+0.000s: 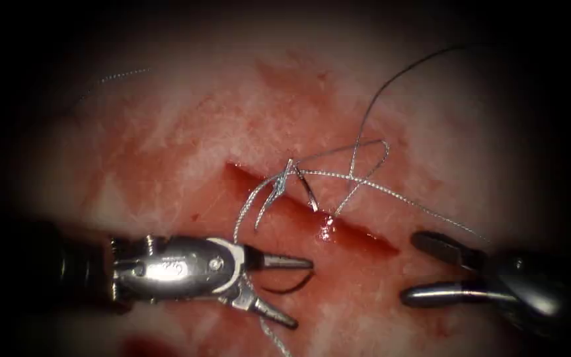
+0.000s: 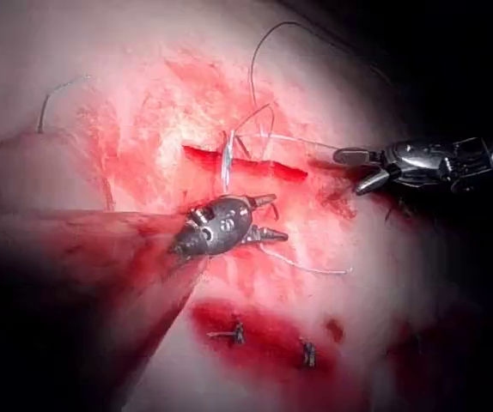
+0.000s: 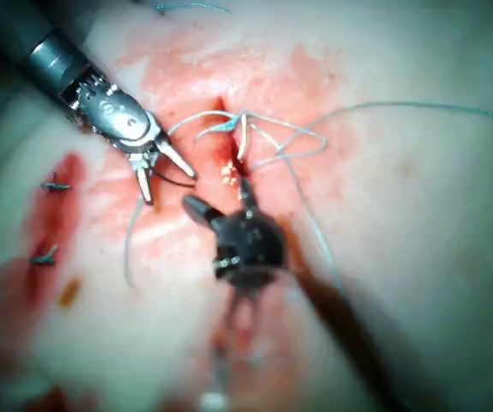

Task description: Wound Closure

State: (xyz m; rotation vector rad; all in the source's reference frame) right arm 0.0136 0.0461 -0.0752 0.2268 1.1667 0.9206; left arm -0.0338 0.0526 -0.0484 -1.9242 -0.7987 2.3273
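Note:
The cut [image 1: 358, 233] runs slantwise across the tissue [image 1: 186, 125]. Thread [image 1: 371, 187] crosses it at a stitch [image 1: 288, 173] near its left end, with loose loops on the right side and one strand running off to the upper right. My left tool [image 1: 302, 294] stands below the cut with jaws open, holding nothing. A thin dark curved needle [image 1: 290, 288] lies on the tissue between those jaws, not gripped. My right tool [image 1: 410, 268], jaws open and empty, sits by the cut's right end. Both tools also show in the wrist views: left tool [image 2: 279, 217] [image 3: 171, 187], right tool [image 2: 348, 172] [image 3: 216, 193].
Red fluid [image 1: 328, 231] pools in the cut. A thread strand [image 1: 273, 334] trails from under the left tool. A second cut with two short stitches [image 2: 236, 333] lies nearby. A stray thread end [image 1: 123, 75] rests at the upper left.

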